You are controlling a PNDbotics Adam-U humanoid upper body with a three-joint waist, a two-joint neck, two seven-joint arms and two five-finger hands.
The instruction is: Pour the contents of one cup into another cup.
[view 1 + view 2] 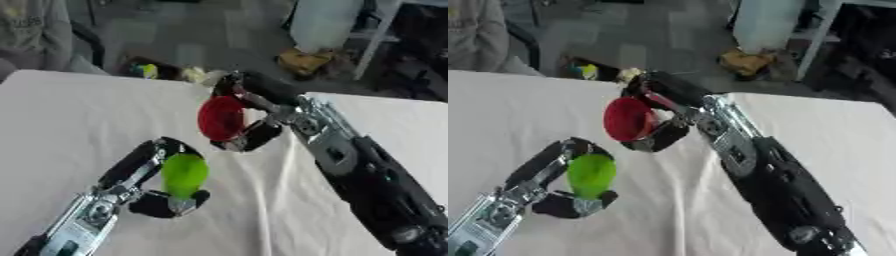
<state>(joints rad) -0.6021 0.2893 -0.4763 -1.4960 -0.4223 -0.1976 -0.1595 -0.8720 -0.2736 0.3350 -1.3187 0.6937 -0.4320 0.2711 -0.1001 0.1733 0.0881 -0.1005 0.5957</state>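
Observation:
A red cup (220, 118) is held in the air by my right hand (259, 131), tipped on its side with its mouth facing left. Below and to its left is a green cup (185, 174), which my left hand (150, 199) has its fingers and thumb curled round, just above the white cloth. The red cup's mouth lies up and to the right of the green cup, a short gap apart. I cannot make out any contents in either cup.
The white cloth-covered table (61, 120) spreads wide to the left and front. Beyond its far edge are a floor with small yellow and green things (144, 70), a white cabinet (324, 22) and a person's sleeve (35, 35) at the top left.

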